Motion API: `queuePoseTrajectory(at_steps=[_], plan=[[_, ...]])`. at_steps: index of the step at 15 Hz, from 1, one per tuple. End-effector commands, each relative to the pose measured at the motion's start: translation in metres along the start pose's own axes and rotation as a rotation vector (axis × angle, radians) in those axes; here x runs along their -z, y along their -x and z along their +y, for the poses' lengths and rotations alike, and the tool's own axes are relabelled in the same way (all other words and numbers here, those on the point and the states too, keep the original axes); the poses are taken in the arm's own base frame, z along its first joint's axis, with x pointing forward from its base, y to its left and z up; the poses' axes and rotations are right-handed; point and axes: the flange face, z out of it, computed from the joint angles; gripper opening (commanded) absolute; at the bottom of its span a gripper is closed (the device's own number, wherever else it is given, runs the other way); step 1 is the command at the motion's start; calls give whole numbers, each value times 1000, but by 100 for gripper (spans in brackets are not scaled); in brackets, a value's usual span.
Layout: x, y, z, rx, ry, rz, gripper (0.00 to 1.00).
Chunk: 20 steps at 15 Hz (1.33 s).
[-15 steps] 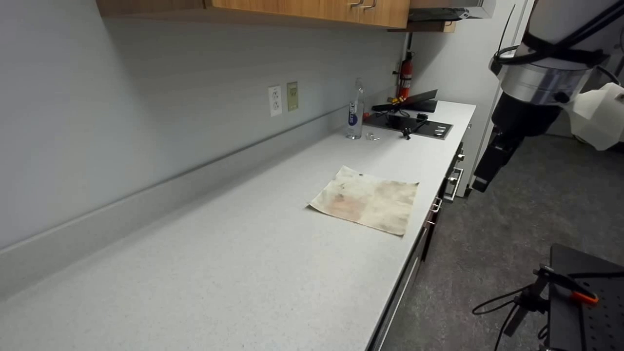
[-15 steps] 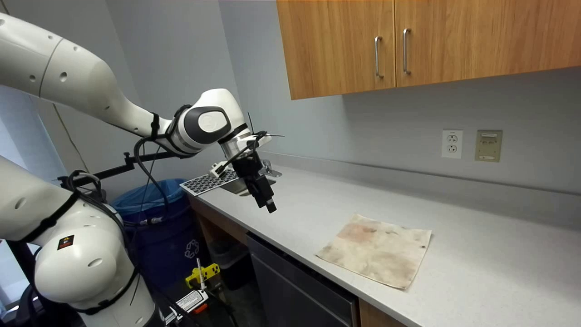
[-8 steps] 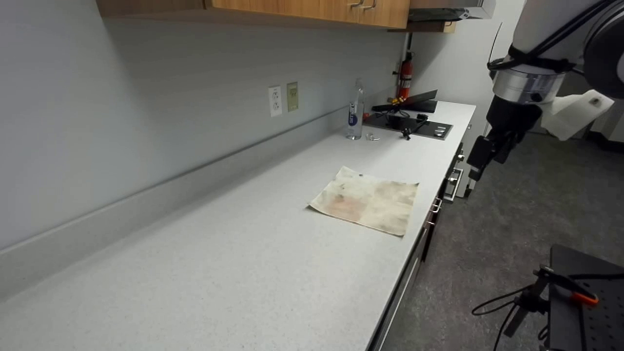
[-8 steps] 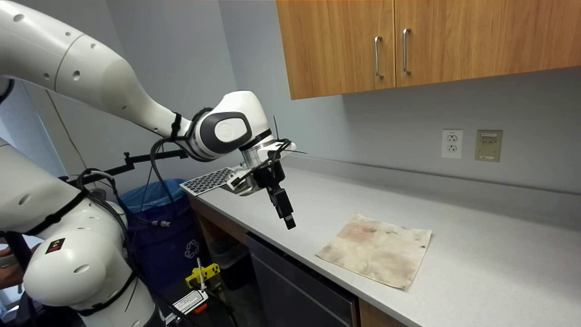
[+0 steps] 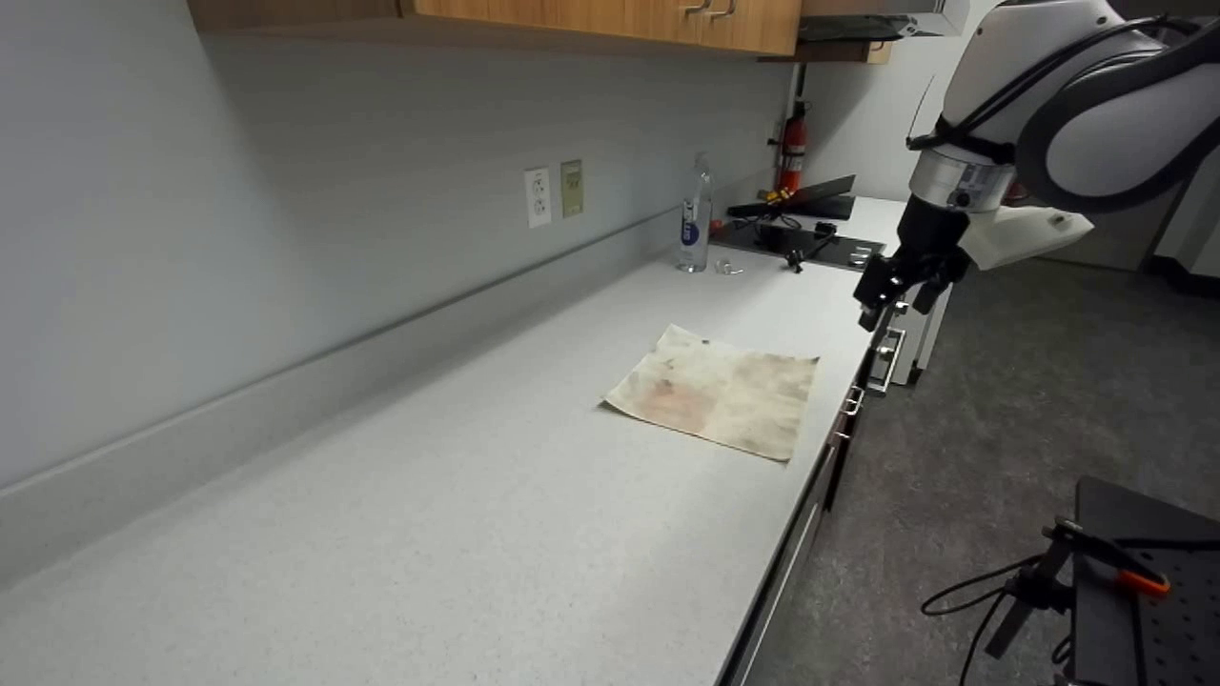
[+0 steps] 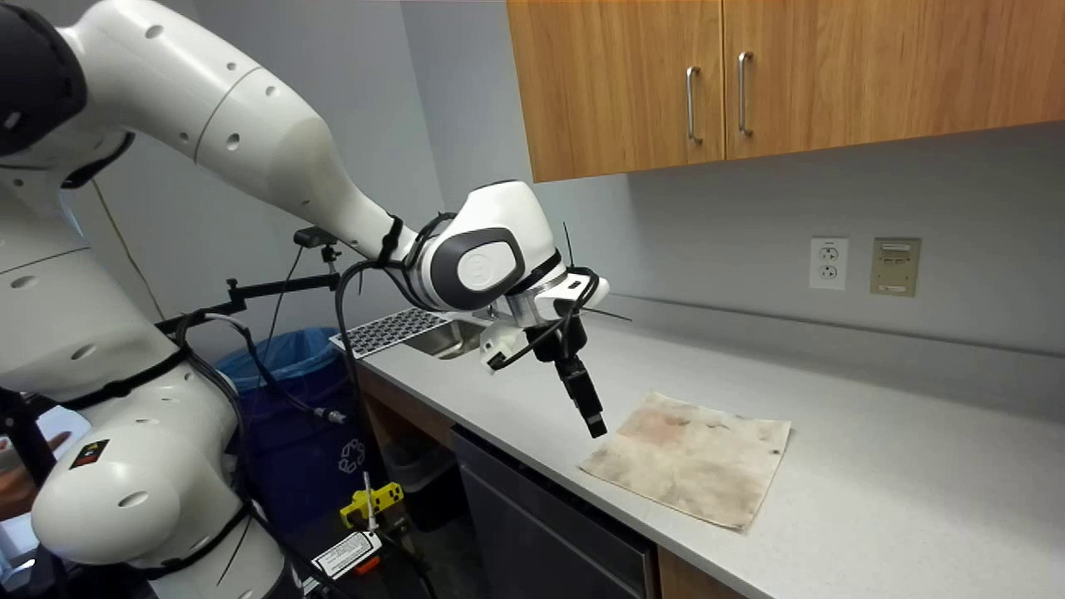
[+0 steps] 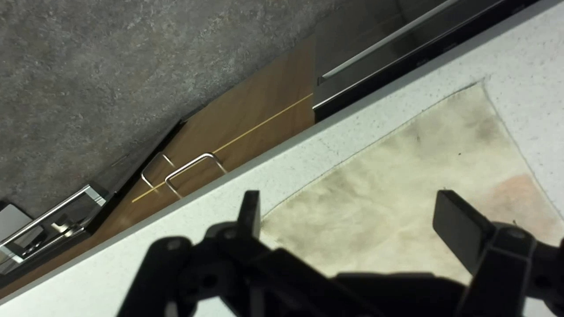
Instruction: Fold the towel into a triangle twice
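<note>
A stained cream towel (image 5: 720,393) lies flat and spread out on the counter near its front edge. It also shows in an exterior view (image 6: 699,457) and in the wrist view (image 7: 387,189). My gripper (image 7: 348,204) is open and empty, its two black fingers wide apart. In the wrist view the towel shows between and beyond the fingers, and one towel corner appears by the left finger. In both exterior views the gripper (image 5: 896,310) (image 6: 596,428) hangs above the counter's front edge, apart from the towel. The gripper body hides part of the towel in the wrist view.
The white counter (image 5: 429,514) runs along a wall under wooden cabinets (image 6: 790,75). A clear bottle (image 5: 696,224) and a black cooktop (image 5: 801,246) stand farther along it. A sink (image 6: 449,337) lies at its other end. Drawer handles (image 7: 194,169) stick out below the front edge.
The arm has moved in over the counter's front edge, toward the towel and lower. In an exterior view, the fingers show more clearly apart. The towel has not moved.
</note>
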Motion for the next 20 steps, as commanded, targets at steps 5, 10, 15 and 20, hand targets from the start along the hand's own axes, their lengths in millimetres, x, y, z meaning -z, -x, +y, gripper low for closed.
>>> queuePoseTrajectory(at_steps=[5, 10, 15, 20], plan=[[-6, -9, -2, -6, 0, -8, 100], [-28, -26, 11, -97, -35, -36, 100], [-59, -55, 40, -148, -113, -55, 100], [-91, -84, 60, -110, -185, -63, 100]])
